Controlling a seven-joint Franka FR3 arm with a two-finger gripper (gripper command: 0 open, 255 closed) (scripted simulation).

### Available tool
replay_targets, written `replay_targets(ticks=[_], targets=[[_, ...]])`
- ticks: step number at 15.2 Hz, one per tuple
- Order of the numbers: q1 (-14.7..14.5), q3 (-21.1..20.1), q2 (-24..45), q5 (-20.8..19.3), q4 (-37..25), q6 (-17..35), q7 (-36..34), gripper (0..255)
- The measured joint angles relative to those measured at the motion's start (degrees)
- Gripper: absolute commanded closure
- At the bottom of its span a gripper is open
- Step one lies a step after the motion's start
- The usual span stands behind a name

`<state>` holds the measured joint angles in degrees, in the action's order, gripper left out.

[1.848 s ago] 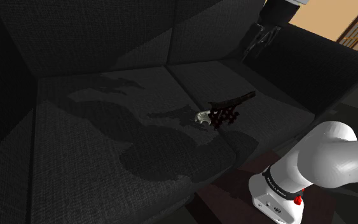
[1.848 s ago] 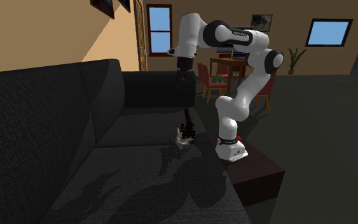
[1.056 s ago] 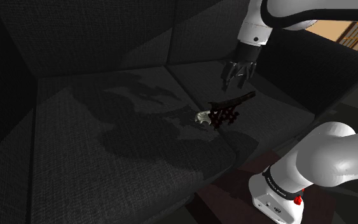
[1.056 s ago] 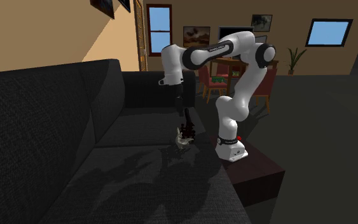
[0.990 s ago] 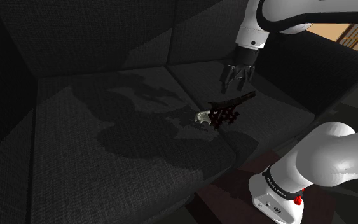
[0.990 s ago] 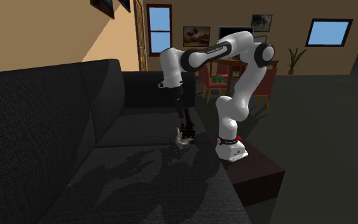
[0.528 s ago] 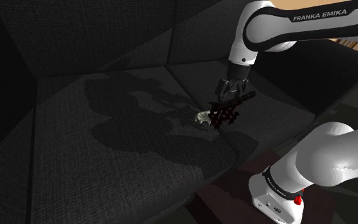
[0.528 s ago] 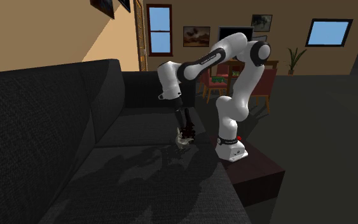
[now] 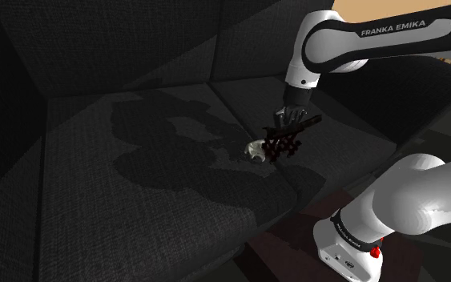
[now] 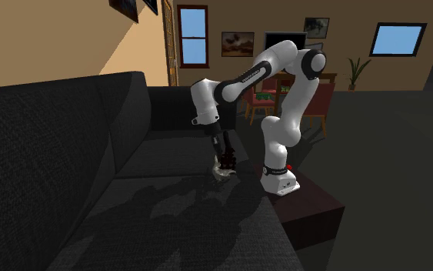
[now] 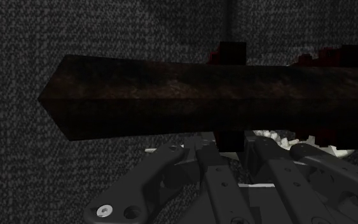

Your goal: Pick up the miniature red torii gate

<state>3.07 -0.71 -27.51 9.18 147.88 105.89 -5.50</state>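
The miniature torii gate (image 9: 289,141) lies on its side on the dark sofa seat (image 9: 135,192), dark red posts under a long dark top beam (image 9: 302,125). In the second exterior view the gate (image 10: 229,160) is near the seat's front edge. My gripper (image 9: 286,122) is down at the beam, fingers drawn together and closed on the gate. In the wrist view the beam (image 11: 203,95) runs crosswise just past my closed gripper (image 11: 241,154), with red post ends behind it. The arm hides part of the gate.
A small white object (image 9: 255,149) lies against the gate, also in the wrist view (image 11: 274,137). The sofa backrest (image 9: 119,48) rises behind and an armrest (image 9: 424,88) to the shoulder view's right. My stand (image 10: 314,206) is beside the sofa; red chairs (image 10: 254,91) stand further back.
The arm has swung down from high above the sofa back to the gate. Over the last half second the gripper dropped the final bit onto the top beam.
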Motion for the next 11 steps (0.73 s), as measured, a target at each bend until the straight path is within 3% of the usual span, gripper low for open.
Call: replay_targets(ticks=[6, 11], targets=[[0.01, 0.01, -0.02, -0.02, -0.02, -0.04, 0.0, 255], [0.03, 0.05, -1.43, -0.17, -2.08, -3.48, -0.52, 255]])
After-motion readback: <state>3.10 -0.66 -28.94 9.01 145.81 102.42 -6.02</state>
